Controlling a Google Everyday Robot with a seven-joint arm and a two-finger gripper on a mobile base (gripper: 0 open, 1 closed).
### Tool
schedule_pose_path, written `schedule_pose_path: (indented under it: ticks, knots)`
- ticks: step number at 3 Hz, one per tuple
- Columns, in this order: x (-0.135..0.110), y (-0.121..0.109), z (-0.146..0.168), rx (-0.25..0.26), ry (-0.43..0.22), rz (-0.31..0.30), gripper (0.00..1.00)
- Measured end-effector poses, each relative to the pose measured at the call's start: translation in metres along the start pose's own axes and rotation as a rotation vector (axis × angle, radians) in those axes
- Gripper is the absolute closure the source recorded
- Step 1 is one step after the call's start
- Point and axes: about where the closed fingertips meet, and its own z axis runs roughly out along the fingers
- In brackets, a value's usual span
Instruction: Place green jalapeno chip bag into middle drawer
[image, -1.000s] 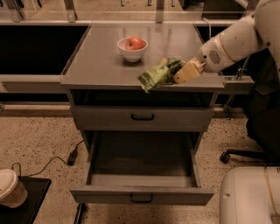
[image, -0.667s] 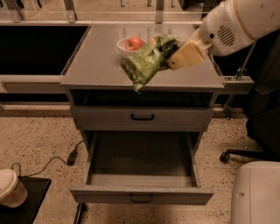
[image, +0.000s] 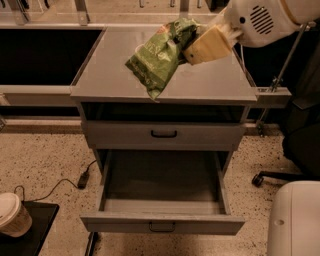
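The green jalapeno chip bag hangs in the air above the grey cabinet top, its lower tip over the front edge. My gripper, with tan fingers on a white arm, comes in from the upper right and is shut on the bag's right end. The middle drawer stands pulled out below, with its dark floor bare. The white bowl with the apple is hidden behind the bag.
A closed grey drawer front with a black handle sits above the open drawer. A paper cup stands at bottom left, a cable lies on the floor, a chair base is at right, and a white robot part is at bottom right.
My gripper has lifted the bag off the cabinet top and carried it up and to the left. The bag now covers the bowl.
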Motion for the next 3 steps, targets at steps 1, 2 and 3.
schedule_pose_path:
  ticks: [1,2,3]
  knots:
    - [0.023,-0.015,0.007,0.052,-0.013,0.028,1.00]
    - [0.091,-0.027,0.017,0.111,-0.012,0.123,1.00]
    - [0.208,0.004,0.028,0.100,-0.022,0.284,1.00]
